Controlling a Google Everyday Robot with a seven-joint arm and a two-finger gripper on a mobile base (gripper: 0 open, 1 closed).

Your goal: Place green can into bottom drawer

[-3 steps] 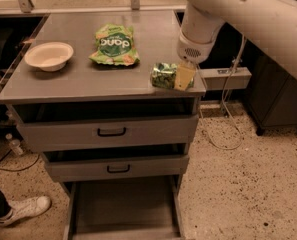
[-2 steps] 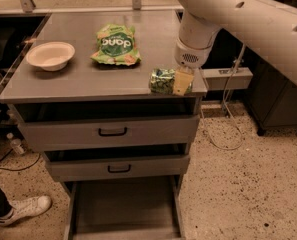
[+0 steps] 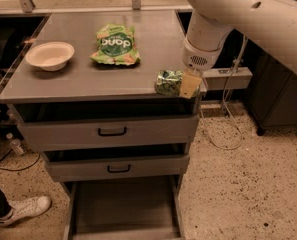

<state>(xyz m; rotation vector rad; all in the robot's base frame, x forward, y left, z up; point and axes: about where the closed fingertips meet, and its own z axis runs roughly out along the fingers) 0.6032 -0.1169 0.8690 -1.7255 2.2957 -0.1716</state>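
At the near right corner of the tabletop (image 3: 88, 81), jaws of the gripper (image 3: 179, 83) clasp the green can (image 3: 167, 82) — the bottom drawer (image 3: 123, 209) stands open below, ready for it.

Glossy metal is seen on the green can (image 3: 169, 82), beside the smooth plastic hand (image 3: 186, 84) at the matt metal table's (image 3: 83, 81) front right corner.
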